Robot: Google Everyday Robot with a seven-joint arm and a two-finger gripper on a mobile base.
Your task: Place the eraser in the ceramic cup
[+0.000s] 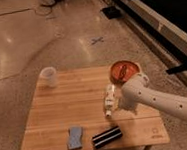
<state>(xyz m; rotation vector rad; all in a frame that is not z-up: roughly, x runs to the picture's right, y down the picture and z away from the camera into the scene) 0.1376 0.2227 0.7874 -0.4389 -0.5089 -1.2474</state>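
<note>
The black striped eraser (106, 136) lies flat near the front edge of the wooden table (65, 107), right of centre. The white ceramic cup (49, 76) stands upright at the table's back left corner. My gripper (122, 102) is at the end of the white arm that reaches in from the right. It hangs over the right middle of the table, just right of a white bottle. It is above and behind the eraser and far from the cup.
A white tube-shaped bottle (109, 98) lies on the table beside the gripper. An orange-red bowl (123, 70) sits at the back right. A blue sponge-like block (75, 137) lies left of the eraser. Shiny floor surrounds the table.
</note>
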